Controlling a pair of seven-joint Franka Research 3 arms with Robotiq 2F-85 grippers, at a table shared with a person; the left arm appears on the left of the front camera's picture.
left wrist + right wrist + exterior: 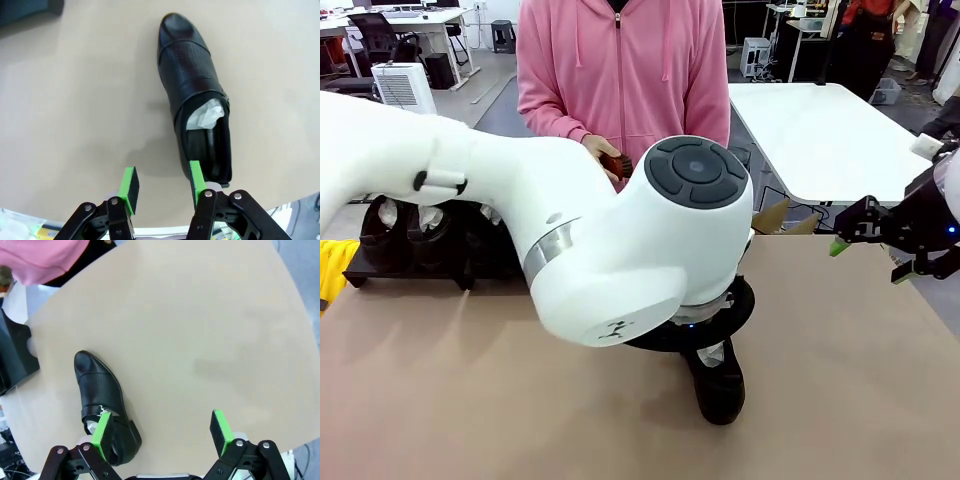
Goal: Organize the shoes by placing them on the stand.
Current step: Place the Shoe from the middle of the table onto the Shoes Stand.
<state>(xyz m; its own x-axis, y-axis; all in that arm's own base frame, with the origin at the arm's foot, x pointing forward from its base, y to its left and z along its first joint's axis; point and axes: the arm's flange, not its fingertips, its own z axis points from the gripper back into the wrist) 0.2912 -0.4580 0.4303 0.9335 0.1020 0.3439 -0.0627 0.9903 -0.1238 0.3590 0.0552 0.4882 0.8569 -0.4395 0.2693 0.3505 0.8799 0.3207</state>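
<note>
While the left arm is covering the front view's middle, the glossy black leather dress shoe (718,385) is lying low centre on the tan tabletop (840,380), the matte-black stand (410,262) at left. In the left wrist view, the left end effector (162,186) is hovering half-open and empty beside the heel; centring over the heel should help. In the right wrist view, the right end effector (162,432) is hanging wide open, empty.

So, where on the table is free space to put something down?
The tan table is bare between the lone shoe and the right gripper, and along the near edge at the left. It is crowded at the far left, where the stand holds shoes, and under the left arm.
</note>
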